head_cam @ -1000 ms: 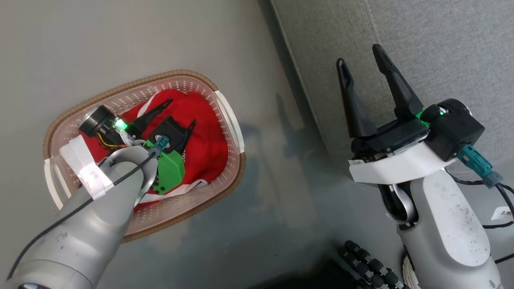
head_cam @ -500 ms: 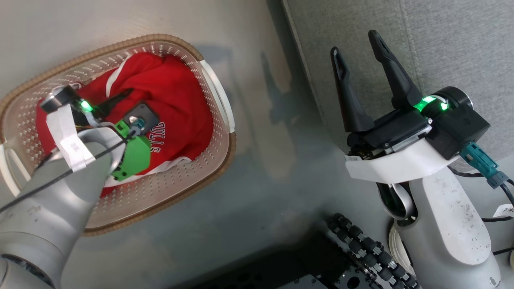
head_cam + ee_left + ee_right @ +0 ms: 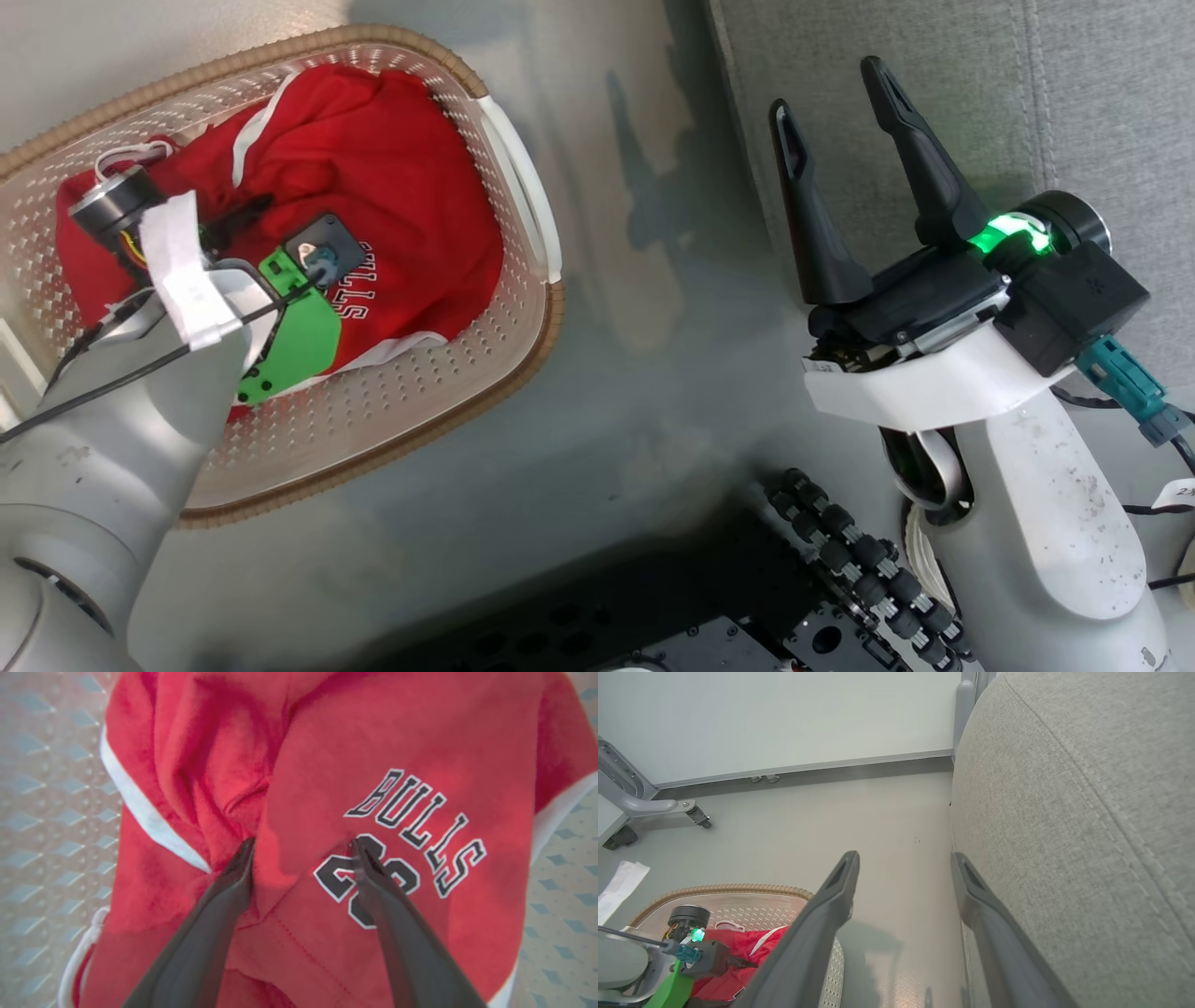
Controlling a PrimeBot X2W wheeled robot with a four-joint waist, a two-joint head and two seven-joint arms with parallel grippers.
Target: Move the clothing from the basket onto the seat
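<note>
The cream perforated basket (image 3: 373,411) stands on the floor at the left and holds the red clothing (image 3: 392,187). My left arm (image 3: 140,373) reaches down into it. In the left wrist view my left gripper (image 3: 303,844) is open, both fingertips (image 3: 247,851) pressed into the "BULLS 23" garment (image 3: 420,742), with a fold of red cloth rising between them. My right gripper (image 3: 828,89) is open and holds nothing, hovering over the floor at the edge of the grey seat (image 3: 1120,112). The right wrist view shows that gripper (image 3: 905,858), the seat (image 3: 1064,812), the basket (image 3: 724,889) and the clothing (image 3: 738,961).
My dark base with its roller wheels (image 3: 840,551) lies at the bottom of the head view. A strip of grey floor (image 3: 653,280) separates basket and seat. Farther off stand a wheeled grey frame (image 3: 640,807), a white sheet (image 3: 621,882) and the wall.
The head camera has moved closer, so the basket looks larger. My left arm has gone deeper into the basket, down onto the clothing. My right gripper stays open, but has moved lower.
</note>
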